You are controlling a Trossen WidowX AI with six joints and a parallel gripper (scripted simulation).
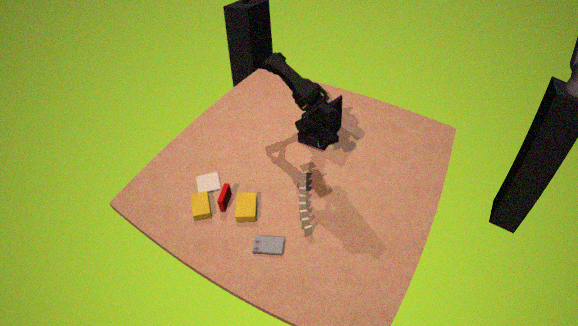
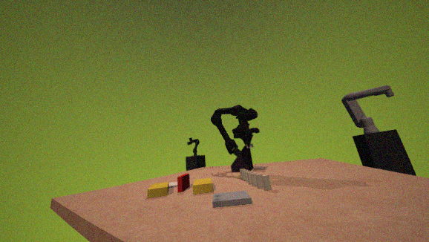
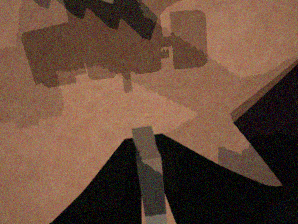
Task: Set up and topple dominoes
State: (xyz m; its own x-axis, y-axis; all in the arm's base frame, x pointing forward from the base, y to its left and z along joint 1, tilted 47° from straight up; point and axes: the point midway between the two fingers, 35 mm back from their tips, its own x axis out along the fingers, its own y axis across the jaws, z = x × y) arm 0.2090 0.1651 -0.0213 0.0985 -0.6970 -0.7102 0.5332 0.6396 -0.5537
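Note:
The row of pale grey standing dominoes (image 1: 303, 204) (image 2: 255, 179) runs in a slightly curved line on the table, all upright. My gripper (image 2: 249, 145) (image 3: 144, 145) is shut on a grey domino (image 3: 151, 182), which shows between the two black fingers in the wrist view. In the exterior view the fingertips hang well above the table, behind the far end of the row. In the top view the arm hides the fingers and most of the held domino. No loose domino shows on the table.
Left of the row stand a red block (image 1: 224, 197) (image 2: 183, 182) and two yellow blocks (image 1: 246, 206) (image 1: 201, 205) (image 2: 202, 185) (image 2: 158, 190). A white flat piece (image 1: 208, 182) (image 2: 173, 184) lies behind them. A grey flat box (image 1: 269, 245) (image 2: 232, 199) lies left of the row's near end.

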